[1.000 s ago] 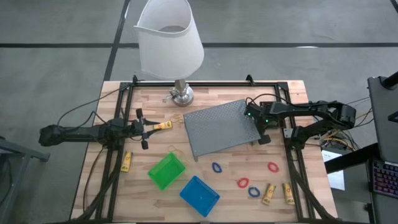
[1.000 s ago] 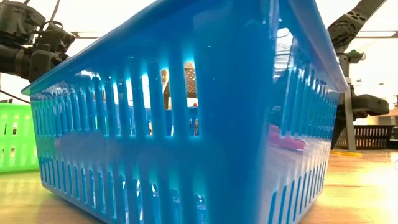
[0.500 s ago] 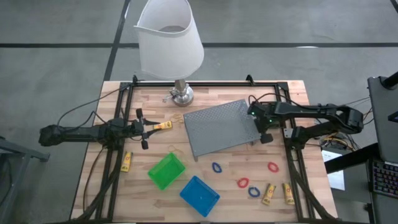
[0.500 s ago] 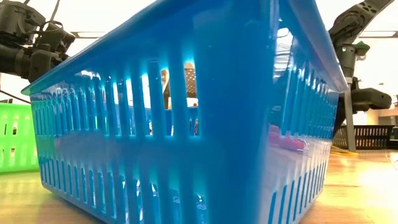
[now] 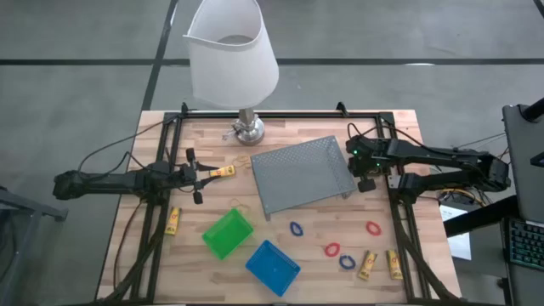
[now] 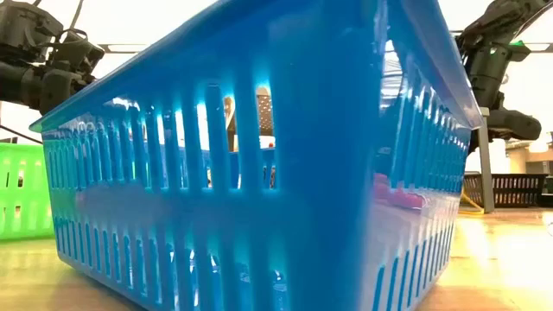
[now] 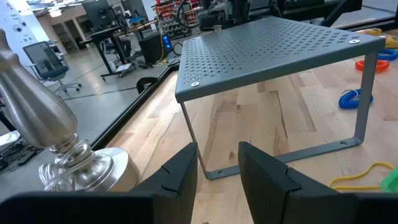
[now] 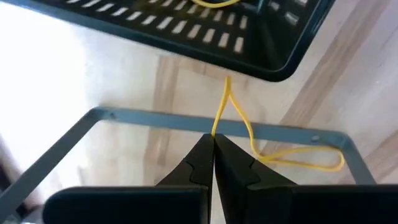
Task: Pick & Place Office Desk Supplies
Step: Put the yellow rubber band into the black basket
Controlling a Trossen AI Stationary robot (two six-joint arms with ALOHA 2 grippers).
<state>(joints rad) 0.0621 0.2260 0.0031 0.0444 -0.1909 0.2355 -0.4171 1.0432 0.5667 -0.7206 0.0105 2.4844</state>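
Fingers [image 8: 198,163] of the right gripper [image 8: 213,140] are pressed fully together on a thin yellow rubber band [image 8: 227,84]. One strand kinks up past the tips. The rest trails off in a slack loop that crosses the grey leg [image 8: 155,119] of the mesh tray.

**Step in hand (judged):** carrying this band to the black bin [image 8: 273,71], which sits just beyond the fingertips and already appears to hold another yellow band.

**Next move (judged):** lift the band clear of the tray leg, bring it over the bin's rim, then release. The trailing loop could snag on the leg or hang outside the bin.

**Left gripper** [image 5: 197,174]: waiting over the left side of the counter [image 5: 314,217]. Its fingers stand partly apart, and its wrist view shows nothing between them. A yellow stick [image 5: 223,172] lies right at its tips. Contact cannot be confirmed.

**Items, largest first:**
- White-shaded lamp [image 5: 231,55], at the far edge; not part of the task.
- Grey mesh tray [image 5: 297,174], mid-counter, with the right gripper at its right-hand edge.
- Blue bin [image 5: 273,266] and green bin [image 5: 227,234], side by side at the near edge. Contents not discernible.
- More stubby yellow sticks: one near the left frame [image 5: 172,221] and two close together at near right [image 5: 367,264].
- Small loops loose on the counter, right of the bins: blue [image 5: 295,229], red [image 5: 373,227], red [image 5: 331,250] and blue [image 5: 346,261].
- Another thin band [image 5: 240,204], lying beside the green bin.
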